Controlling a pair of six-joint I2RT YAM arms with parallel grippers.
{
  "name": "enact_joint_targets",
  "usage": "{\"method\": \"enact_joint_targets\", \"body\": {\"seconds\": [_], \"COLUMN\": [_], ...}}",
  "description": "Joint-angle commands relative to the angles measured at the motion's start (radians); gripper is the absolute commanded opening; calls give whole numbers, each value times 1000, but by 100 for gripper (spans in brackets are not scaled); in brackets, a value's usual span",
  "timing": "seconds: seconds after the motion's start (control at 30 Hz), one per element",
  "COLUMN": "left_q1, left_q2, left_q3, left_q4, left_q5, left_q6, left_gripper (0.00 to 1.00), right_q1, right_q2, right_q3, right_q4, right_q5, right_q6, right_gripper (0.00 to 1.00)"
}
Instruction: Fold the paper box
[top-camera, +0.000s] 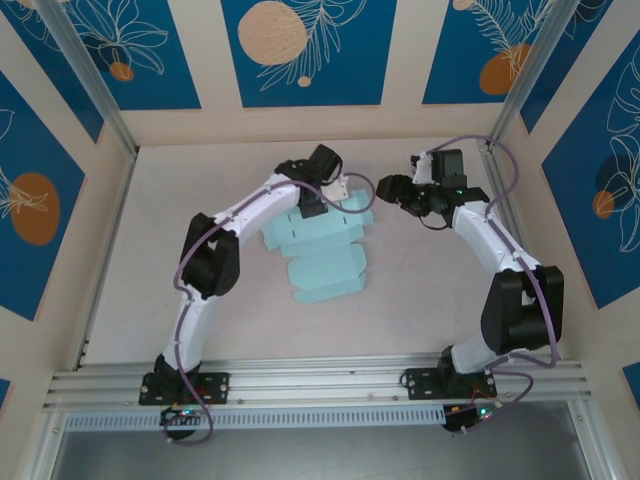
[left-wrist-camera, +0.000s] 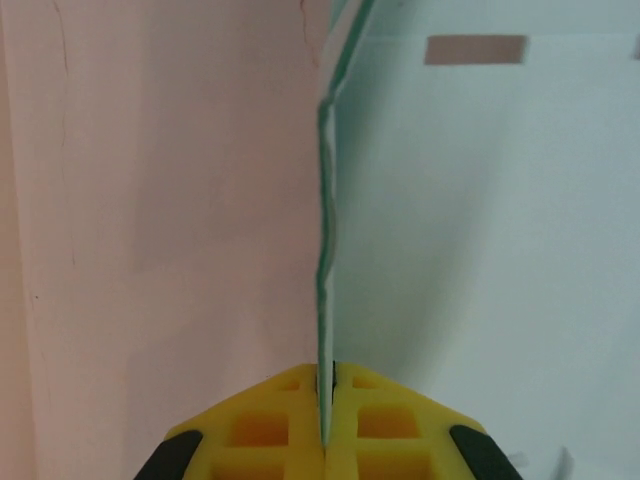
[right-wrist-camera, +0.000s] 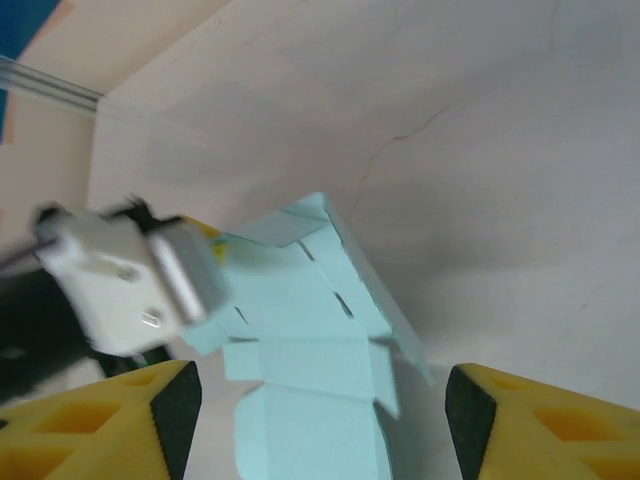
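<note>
Paper box (top-camera: 322, 262): pale-blue flat blank at the centre of the table (top-camera: 150, 250), long axis running far to near.
Left gripper (top-camera: 312, 203): pinching the blank's far edge.
Left wrist detail: thin flap stands edge-on and upright between the yellow pads (left-wrist-camera: 290, 425).
Right gripper (right-wrist-camera: 320, 405): spread wide near the blank's far-right corner, holding nothing.

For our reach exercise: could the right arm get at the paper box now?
Probably yes: the right gripper stands open beside the paper box, with bare table between.
</note>
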Motion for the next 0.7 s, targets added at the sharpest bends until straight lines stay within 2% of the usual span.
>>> {"method": "enact_joint_targets", "body": {"seconds": [0.0,0.1,0.2,0.37,0.53,0.67], "left_q1": [-26,-37,-47,-54,-55,-58], "left_q2": [-66,-120,-155,-208,-250,-236], "left_q3": [-139,-271,-368,-464,-520,-523], "left_q4": [322,537,694,847,943,1000], "left_q5": [-146,-204,-257,-281,-248,-270], "left_q6": [42,56,82,110,163,206], "left_gripper": [0,0,0,0,0,0], "right_q1": [-41,-58,-36,12,16,34], "right_q2": [27,83,115,139,218,255], "right_q3": [4,4,26,113,263,362], "right_q4": [70,151,179,63,-29,-92], "right_q5": [-184,-295,-333,-225,-225,-209], "right_q6": [169,305,367,308,214,153], "right_gripper": [60,50,46,46,46,46]}}
